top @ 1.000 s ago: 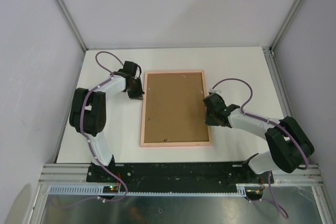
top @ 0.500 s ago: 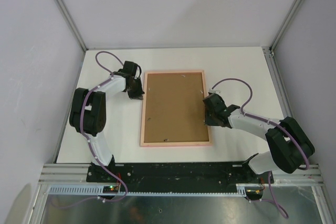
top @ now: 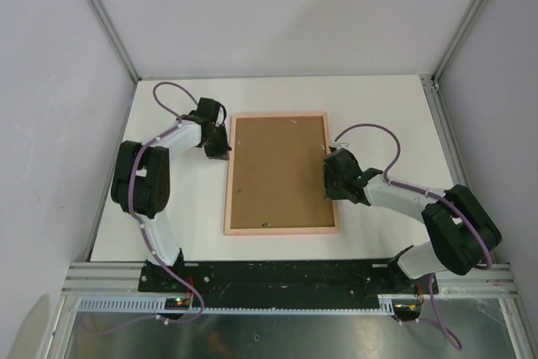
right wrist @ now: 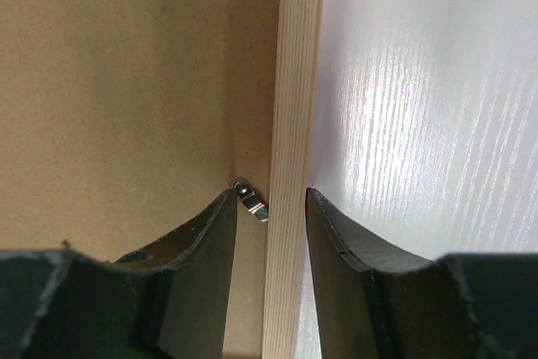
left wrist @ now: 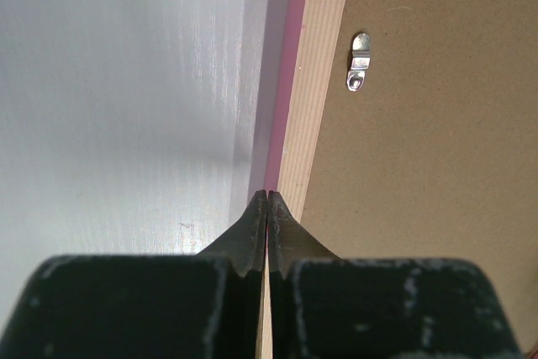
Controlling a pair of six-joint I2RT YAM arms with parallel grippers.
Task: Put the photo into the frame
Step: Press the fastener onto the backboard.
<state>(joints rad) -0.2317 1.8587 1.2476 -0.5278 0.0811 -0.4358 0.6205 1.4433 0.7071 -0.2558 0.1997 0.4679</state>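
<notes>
The frame lies face down on the white table, its pale wood back up and a brown backing board filling it. The photo is hidden. My left gripper is shut, its tips resting at the outer pink edge of the frame's left rail. My right gripper is open and straddles the right rail. Its midpoint sits over the rail, with a gap on each side. One finger is on the board side beside a small metal clip, the other over the table.
Another metal turn clip sits on the backing board near the left rail. Grey walls and aluminium posts enclose the table on three sides. The arms' mounting rail runs along the near edge.
My right gripper's jaws have spread wider around the right rail, and its wrist has shifted slightly towards the frame. The left arm and the frame have not moved.
</notes>
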